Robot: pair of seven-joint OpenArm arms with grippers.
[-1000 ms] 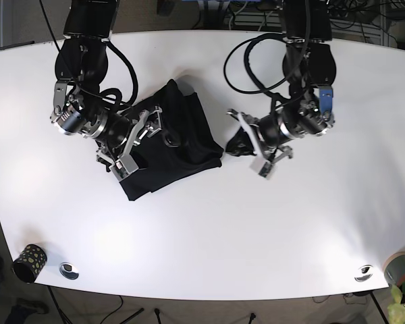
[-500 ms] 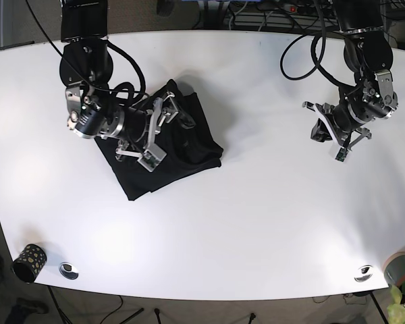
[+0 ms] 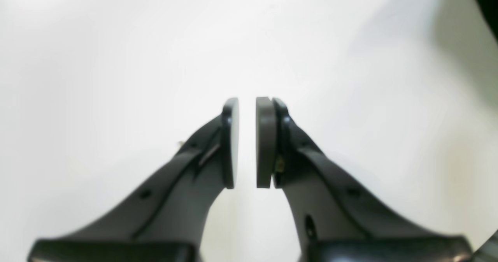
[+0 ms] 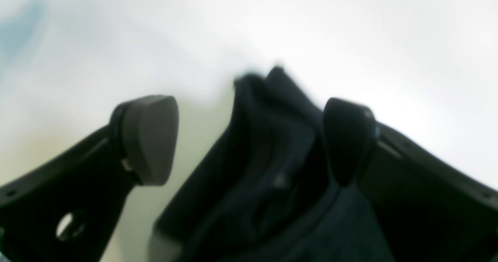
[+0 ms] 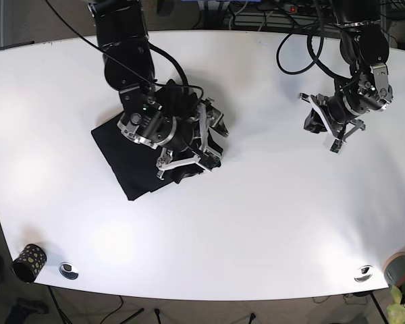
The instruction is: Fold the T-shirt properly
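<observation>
The black T-shirt (image 5: 121, 158) lies folded into a rough rectangle on the white table (image 5: 270, 223), left of centre. My right gripper (image 5: 212, 140) hovers over the shirt's right end. In the right wrist view it (image 4: 249, 110) is open, with a bunched fold of the shirt (image 4: 272, 168) between its pads, which stand apart from the cloth. My left gripper (image 5: 316, 123) is far to the right over bare table. In the left wrist view it (image 3: 247, 110) is empty, with its pads almost together.
A patterned black cup (image 5: 28, 262) and a round metal disc (image 5: 69, 270) sit at the front left edge. Another disc (image 5: 364, 273) and a plant pot (image 5: 398, 270) are at the front right. Cables hang behind the table.
My right arm has swung rightward across the shirt, from its left side to its right end. My left arm pulled away to the far right and then shifted slightly down.
</observation>
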